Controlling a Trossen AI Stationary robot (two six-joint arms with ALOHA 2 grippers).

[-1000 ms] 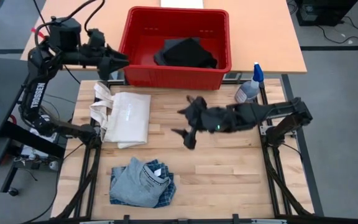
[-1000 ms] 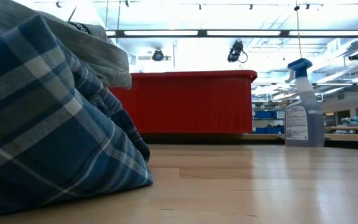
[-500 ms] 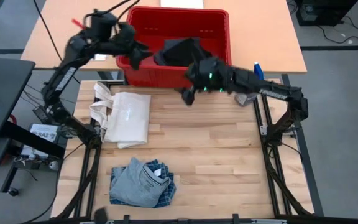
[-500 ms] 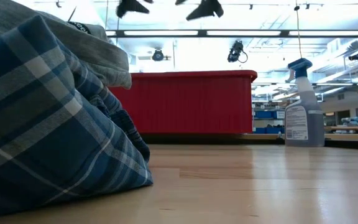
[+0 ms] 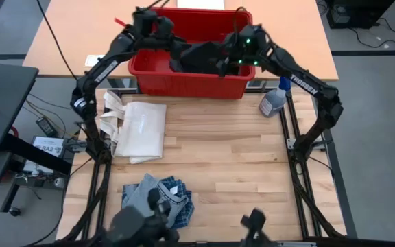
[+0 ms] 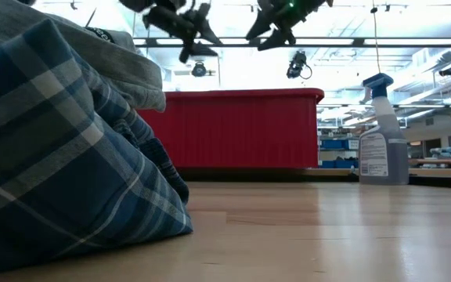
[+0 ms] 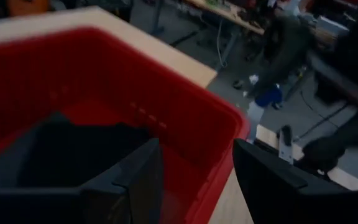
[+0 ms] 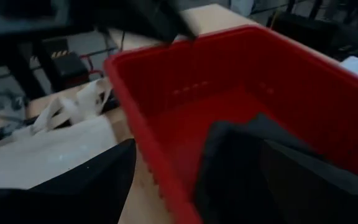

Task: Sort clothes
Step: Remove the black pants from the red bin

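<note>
- I have both arms raised over the red bin (image 5: 189, 75), which sits on the tan tabletop beyond the butcher-block table (image 5: 238, 171).
- My left gripper (image 5: 172, 49) hangs above the bin's left half; the left wrist view shows its two dark fingers (image 7: 138, 180) parted with bare gap between them, nothing held, and the bin's red wall right below.
- My right gripper (image 5: 230, 56) hangs above the bin's right half, just beside the black fabric (image 5: 201, 56). In the right wrist view its fingers (image 8: 104, 177) stand wide apart and empty.
- In the low view both grippers show high above the bin's rim, the left (image 6: 186, 23) and the right (image 6: 276, 19) near each other but not touching.
- The black fabric lies bunched inside the bin, toward its middle and right; I see it as a dark heap on the red floor in both wrist views.
- The blue-and-white plaid cloth (image 5: 178, 206) sits at the table's near edge, with the light grey cloth (image 5: 142, 199) crumpled on top of it. They fill the left of the low view.
- The white tote bag (image 5: 137, 129) lies flat on the table's left side, handles toward the left edge.
- A spray bottle (image 5: 274, 99) stands at the table's far right corner, just beside the bin.
</note>
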